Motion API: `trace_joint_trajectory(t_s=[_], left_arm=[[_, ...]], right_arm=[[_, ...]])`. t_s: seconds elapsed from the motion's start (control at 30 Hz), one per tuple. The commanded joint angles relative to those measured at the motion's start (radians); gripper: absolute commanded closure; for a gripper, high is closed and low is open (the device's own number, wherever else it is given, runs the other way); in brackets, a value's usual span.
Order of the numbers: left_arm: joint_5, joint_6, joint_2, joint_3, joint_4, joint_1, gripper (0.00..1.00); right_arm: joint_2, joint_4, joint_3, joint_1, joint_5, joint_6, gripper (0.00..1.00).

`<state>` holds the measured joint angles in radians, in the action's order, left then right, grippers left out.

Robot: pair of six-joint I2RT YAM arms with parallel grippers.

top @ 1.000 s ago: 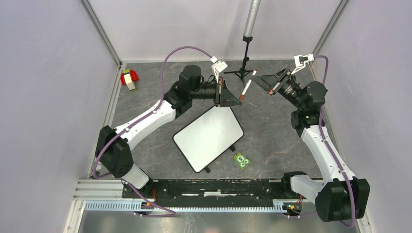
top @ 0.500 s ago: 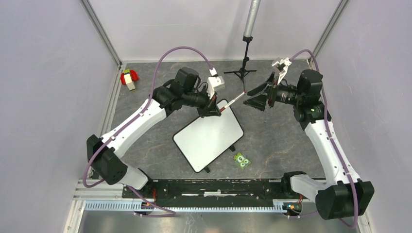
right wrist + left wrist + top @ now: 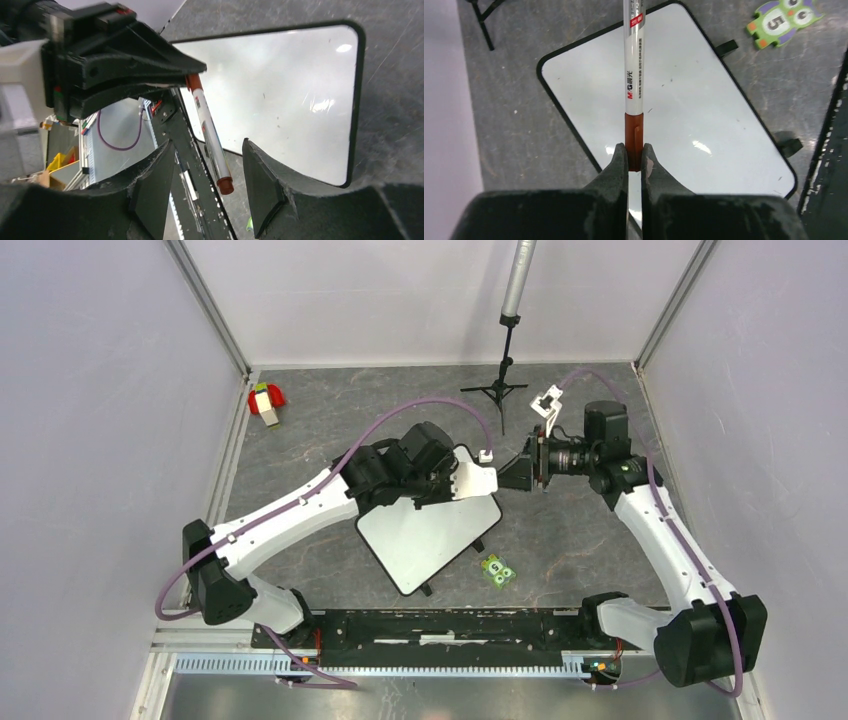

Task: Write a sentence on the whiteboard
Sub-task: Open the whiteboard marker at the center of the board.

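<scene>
My left gripper [image 3: 634, 150] is shut on the reddish-brown end of a white-barrelled marker [image 3: 634, 75], which points away from it above the whiteboard [image 3: 684, 100]. In the right wrist view the marker [image 3: 210, 135] slants down from the left gripper's fingertips [image 3: 192, 67]. Its other reddish-brown end hangs between the fingers of my right gripper [image 3: 210, 147], which is open with a gap on each side. The whiteboard [image 3: 430, 530] lies tilted on the grey table, its face plain white. The sentence is not in view.
A green owl card marked 5 [image 3: 497, 572] lies right of the board's near end. At the back stand a black tripod stand [image 3: 497, 390] and, at the left, a red and yellow toy [image 3: 265, 402]. A black rail [image 3: 450, 625] runs along the near edge.
Both arms came forward from the back to the board's far right corner, the left carrying the marker. The right gripper opened and now brackets the marker's free end.
</scene>
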<state>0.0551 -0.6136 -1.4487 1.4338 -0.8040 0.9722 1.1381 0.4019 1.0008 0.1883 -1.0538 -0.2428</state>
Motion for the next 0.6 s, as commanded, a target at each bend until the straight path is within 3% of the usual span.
trace_joint_trajectory(t_s=[0.0, 0.4, 0.57], left_arm=[[-0.157, -0.087, -0.011, 0.051, -0.002, 0.033, 0.98], [-0.155, -0.075, -0.048, 0.09, -0.002, 0.064, 0.98], [-0.134, -0.077, -0.053, 0.106, -0.001, 0.076, 0.98]], right_arm=[[-0.002, 0.031, -0.03, 0.029, 0.027, -0.004, 0.42], [0.01, -0.101, -0.073, 0.086, 0.003, -0.13, 0.59], [0.01, -0.129, -0.084, 0.089, -0.013, -0.161, 0.6]])
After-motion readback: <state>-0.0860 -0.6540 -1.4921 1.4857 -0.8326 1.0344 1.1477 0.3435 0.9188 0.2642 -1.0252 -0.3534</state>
